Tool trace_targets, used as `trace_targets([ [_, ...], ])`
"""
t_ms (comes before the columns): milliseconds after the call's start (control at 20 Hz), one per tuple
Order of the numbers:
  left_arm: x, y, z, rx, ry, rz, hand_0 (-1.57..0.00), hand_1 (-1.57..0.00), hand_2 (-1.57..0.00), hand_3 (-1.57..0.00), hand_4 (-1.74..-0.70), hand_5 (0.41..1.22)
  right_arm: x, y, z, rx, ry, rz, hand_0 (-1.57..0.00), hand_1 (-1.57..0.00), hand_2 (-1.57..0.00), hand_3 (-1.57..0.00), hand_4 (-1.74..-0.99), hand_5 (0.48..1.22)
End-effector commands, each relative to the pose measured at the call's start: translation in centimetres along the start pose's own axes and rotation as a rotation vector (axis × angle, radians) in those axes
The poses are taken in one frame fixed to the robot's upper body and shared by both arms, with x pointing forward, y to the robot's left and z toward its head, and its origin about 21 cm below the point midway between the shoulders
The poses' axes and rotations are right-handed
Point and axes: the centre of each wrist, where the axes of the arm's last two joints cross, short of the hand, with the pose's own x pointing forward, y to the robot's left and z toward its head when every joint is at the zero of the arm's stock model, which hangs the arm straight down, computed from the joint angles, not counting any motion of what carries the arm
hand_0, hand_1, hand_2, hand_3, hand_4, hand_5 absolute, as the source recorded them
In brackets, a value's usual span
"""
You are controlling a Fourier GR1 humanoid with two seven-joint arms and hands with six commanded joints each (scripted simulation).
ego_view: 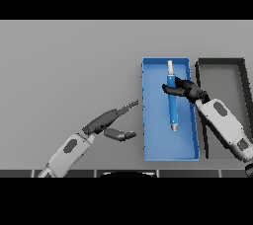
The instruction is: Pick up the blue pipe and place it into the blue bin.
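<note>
The blue pipe [172, 105], with pale grey ends, lies lengthwise over the blue bin [158, 145] at the right of the table. My right hand [186, 89] reaches in from the lower right, its fingers and thumb curled round the pipe's upper part. Whether the pipe rests on the bin's floor or hangs just above it I cannot tell. My left hand [111, 119] sits left of the bin, fingers straight and pointing toward it, thumb spread, holding nothing.
A dark grey bin [243, 78] stands right beside the blue bin, partly covered by my right forearm [225, 125]. Grey table [64, 66] stretches to the left and back.
</note>
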Motion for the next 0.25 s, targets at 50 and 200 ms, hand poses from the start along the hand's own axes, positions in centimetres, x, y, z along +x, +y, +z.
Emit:
trace_targets([
  [50,-0.25,-0.02,-0.01,0.006,0.008,-0.005,0.00,0.00,0.00,0.00,-0.83,0.472,0.04,0.05,0.16,0.000,0.000,0.030,-0.02,-0.01,-0.01,-0.01,-1.186,0.772],
  [200,-0.27,-0.59,-0.67,0.006,0.010,-0.010,0.00,0.00,0.00,0.00,-0.83,0.474,0.42,-0.09,0.19,0.006,0.001,0.031,-0.02,-0.01,-0.01,-0.01,-1.186,0.769],
])
